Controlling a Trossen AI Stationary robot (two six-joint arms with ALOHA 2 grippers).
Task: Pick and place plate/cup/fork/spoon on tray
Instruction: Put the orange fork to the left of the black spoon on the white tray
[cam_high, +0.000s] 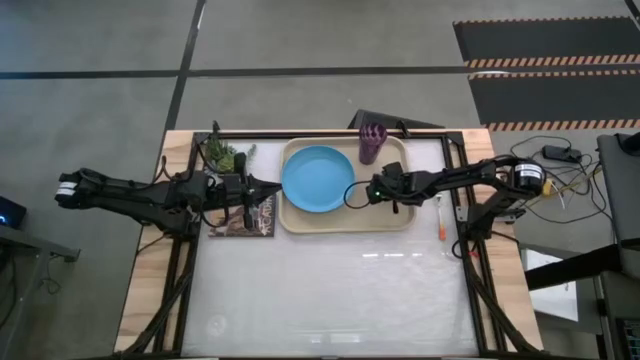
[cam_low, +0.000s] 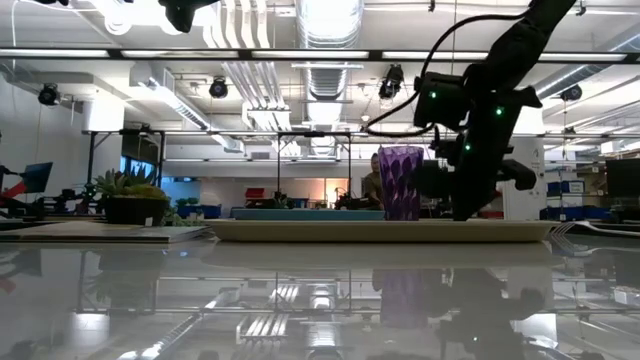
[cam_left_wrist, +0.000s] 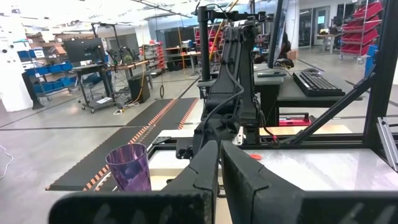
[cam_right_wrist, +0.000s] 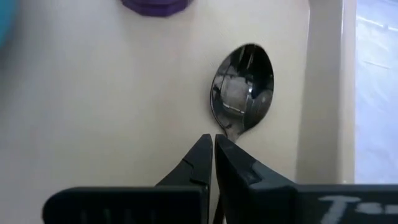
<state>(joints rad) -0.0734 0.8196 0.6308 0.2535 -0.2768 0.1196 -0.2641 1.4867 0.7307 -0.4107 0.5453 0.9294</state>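
The beige tray (cam_high: 345, 218) lies at the table's far middle. The light-blue plate (cam_high: 318, 178) lies on its left half. The purple cup (cam_high: 372, 143) stands upright in its far right corner. My right gripper (cam_high: 388, 190) is over the tray's right part, shut and empty over the metal spoon (cam_right_wrist: 242, 90), which lies along the tray's right rim (cam_right_wrist: 320, 93) with its bowl toward the cup (cam_right_wrist: 152, 5). The orange-handled fork (cam_high: 440, 215) lies on the table right of the tray. My left gripper (cam_high: 250, 190) is shut and empty, left of the tray. My right gripper has its two shut fingers over the spoon's neck (cam_right_wrist: 229, 132), just behind the bowl. The fingers come from above, pointing down. The handle is hidden under the fingers. I cannot tell whether the bowl rests on the tray floor or is just above it.
A dark picture-covered book (cam_high: 240, 218) lies under my left gripper, left of the tray. A small potted plant (cam_high: 225, 155) stands at the far left. The near half of the white tabletop (cam_high: 330, 290) holds nothing.
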